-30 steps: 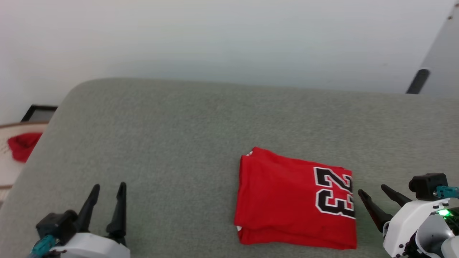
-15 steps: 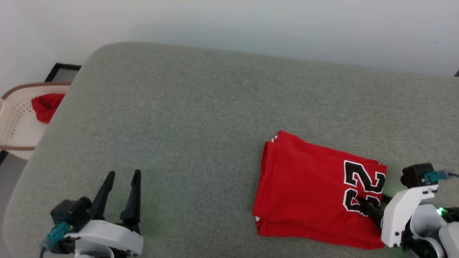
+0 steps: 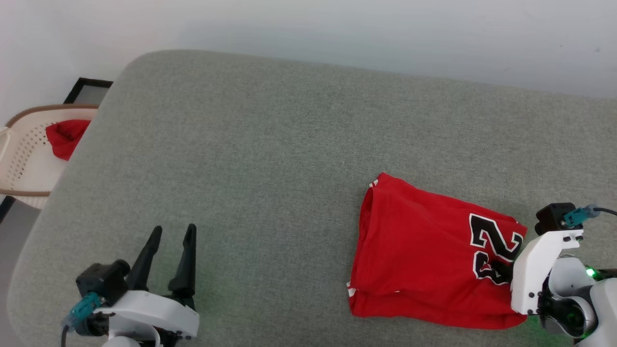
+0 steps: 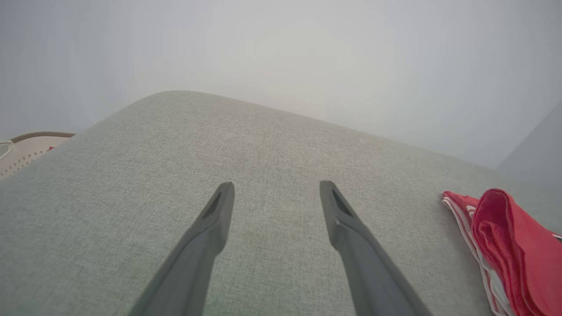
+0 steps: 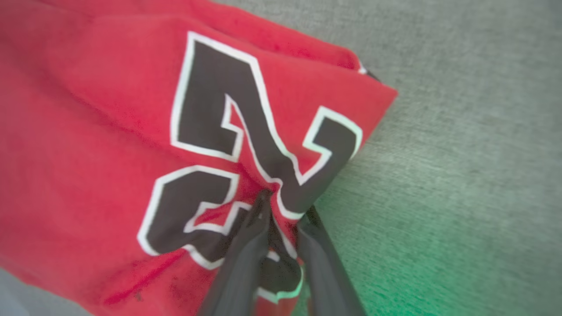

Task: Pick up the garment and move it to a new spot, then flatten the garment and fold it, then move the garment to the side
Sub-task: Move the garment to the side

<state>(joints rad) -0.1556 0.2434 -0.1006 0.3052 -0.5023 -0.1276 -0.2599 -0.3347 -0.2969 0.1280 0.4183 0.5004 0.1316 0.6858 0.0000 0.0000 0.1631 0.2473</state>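
Pinching the garment (image 3: 424, 250) at its right end, the right gripper (image 3: 501, 269) has its 2 dark fingers drawn close together on the red cloth. In the right wrist view the gripper (image 5: 286, 206) bites into the fabric where the black, white-outlined 23 is printed, and the garment (image 5: 109, 131) puckers toward the fingertips. Whether that end is off the surface cannot be told.

The garment lies folded into a rough rectangle on the grey-green cushion (image 3: 250, 159), near its front right corner, with the number at the right end and a bit of red-white stripe trim showing at the left corners. From the left wrist view the garment (image 4: 505, 245) shows edge-on – stacked red layers with striped trim beneath.

The left gripper (image 3: 174, 229) hovers over the front left part of the cushion, well apart from the garment, its fingers spread with nothing between them; the left wrist view shows the gripper (image 4: 276, 186) over bare fabric.

Beyond the cushion's left edge stands a beige basket (image 3: 29, 164) holding a plain red cloth (image 3: 65, 137).
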